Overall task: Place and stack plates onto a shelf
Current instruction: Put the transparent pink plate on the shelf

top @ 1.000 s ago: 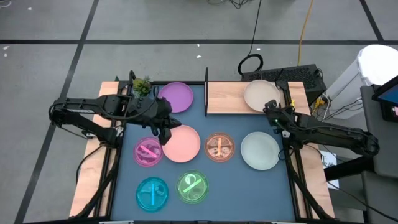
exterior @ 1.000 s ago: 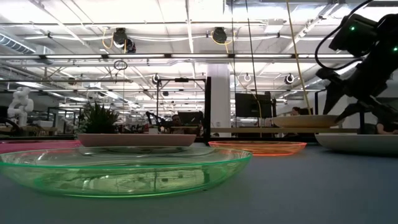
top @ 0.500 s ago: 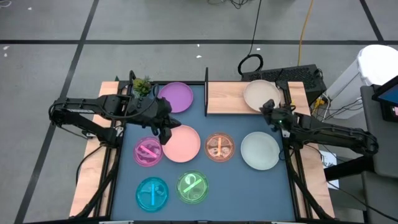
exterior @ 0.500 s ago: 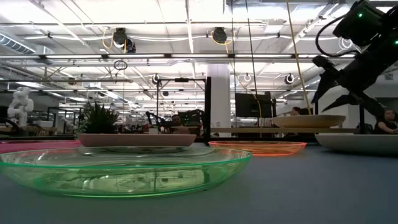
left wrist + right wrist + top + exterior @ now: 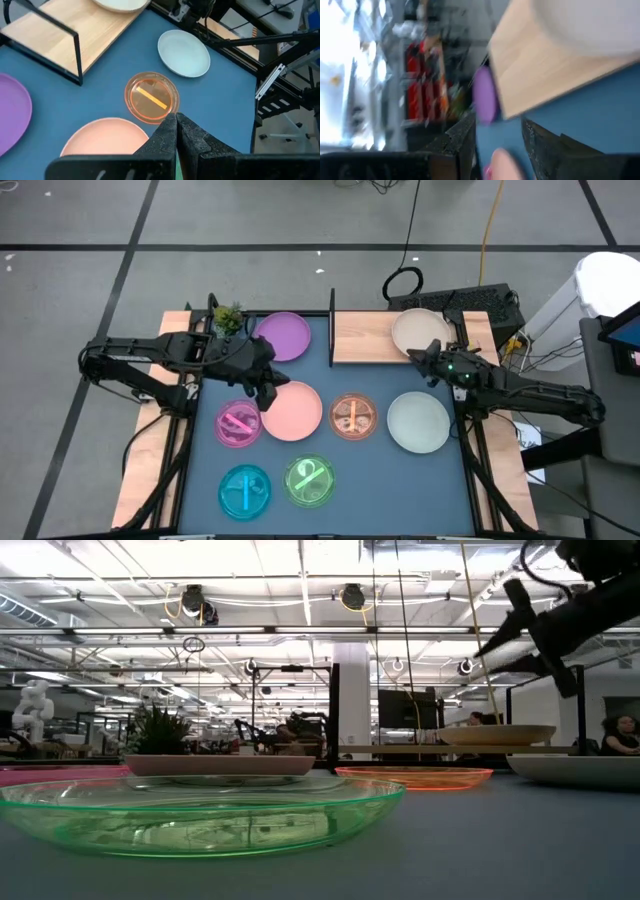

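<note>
The cream plate (image 5: 420, 331) lies on the right end of the light-wood shelf (image 5: 365, 338). My right gripper (image 5: 415, 358) hangs open and empty just off the plate's near edge, seen high in the low view (image 5: 505, 625). On the blue table lie the purple plate (image 5: 284, 336), pink plate (image 5: 293, 411), mint-white plate (image 5: 418, 422) and the small magenta (image 5: 238, 424), orange (image 5: 352, 417), cyan (image 5: 244, 490) and green (image 5: 311, 482) plates. My left gripper (image 5: 265, 392) hovers shut above the pink plate's far left rim (image 5: 176, 131).
A small potted plant (image 5: 228, 317) stands at the table's far left corner. The shelf's thin black upright (image 5: 332, 320) rises at its left end beside the purple plate. Wooden side rails (image 5: 150, 460) flank the table. Dark equipment and cables (image 5: 480, 302) sit behind the shelf.
My right gripper has risen from beside the cream plate and tipped up from pointing downward to nearly level, shifting slightly toward the table's left. The cream plate stays on the shelf. Nothing else has moved.
</note>
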